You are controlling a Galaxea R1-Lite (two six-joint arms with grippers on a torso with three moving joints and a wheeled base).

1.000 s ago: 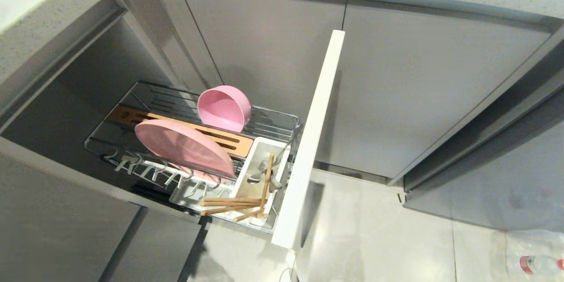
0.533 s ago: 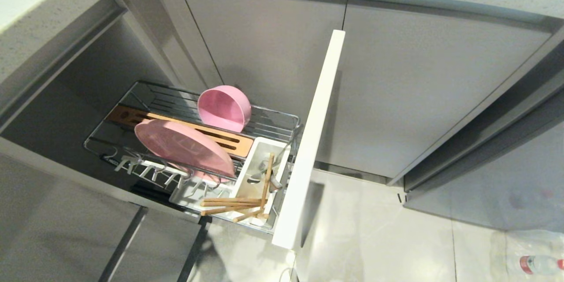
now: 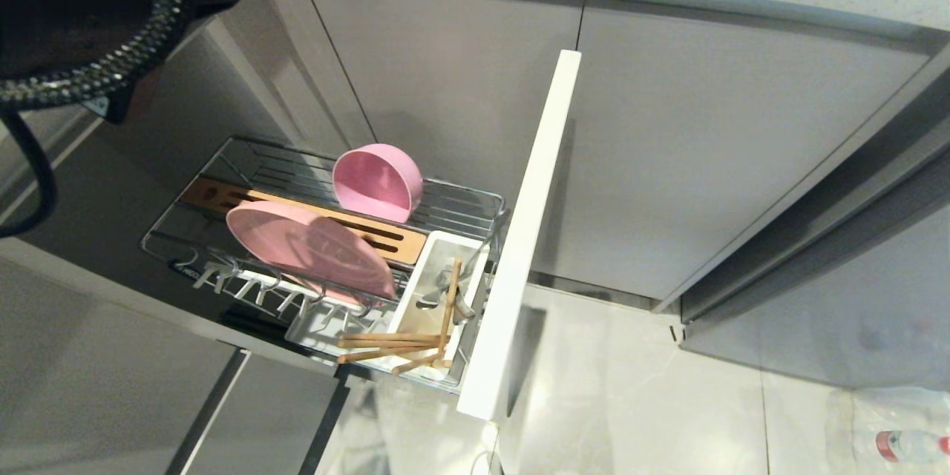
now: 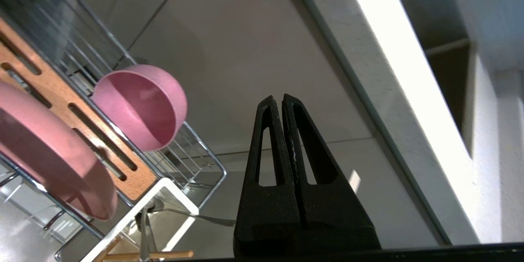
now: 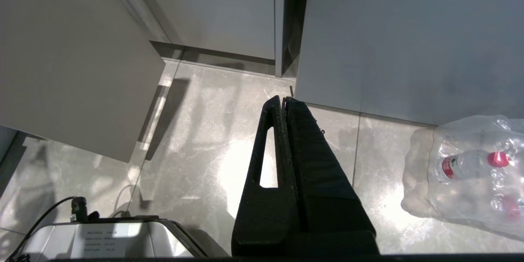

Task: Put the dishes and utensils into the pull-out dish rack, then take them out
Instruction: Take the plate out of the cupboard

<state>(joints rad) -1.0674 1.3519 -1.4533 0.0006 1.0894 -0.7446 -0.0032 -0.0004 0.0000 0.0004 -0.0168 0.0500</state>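
1. Rack (image 3: 475, 209): the chrome wire basket stands pulled out of the grey cabinets, fixed to a narrow white front (image 3: 523, 237) that runs along its right end in the head view. A slotted wooden strip (image 3: 386, 237) lies along its middle.
2. Left arm (image 3: 82, 7): a dark mass fills the head view's upper-left corner, above and left of the rack, with a black cable looping beneath it.
3. Plate (image 3: 312, 246): pink and oval, it stands on edge in the near row of the rack, leaning against the wire, in front of the wooden strip.
4. Bowl (image 3: 377, 182): pink and round, it sits tipped on its side in the far row behind the strip, its hollow facing the camera.
5. Caddy (image 3: 434, 267): white plastic, at the rack's right end just beside the front.
6. Left hand (image 4: 281, 100): its two black fingers are pressed together with nothing between them, in the air near the bowl and apart from it, pointing toward a grey cabinet door.
7. Right hand (image 5: 282, 100): fingers together and empty, hanging over the tiled floor away from the rack, near a plastic-wrapped pack of bottles (image 5: 470, 168).
8. Chopsticks (image 3: 393, 345): light wooden sticks lie across the caddy's near end, and one leans upright inside it.
9. Fork (image 4: 196, 215): slim and silver, it rests in the caddy.
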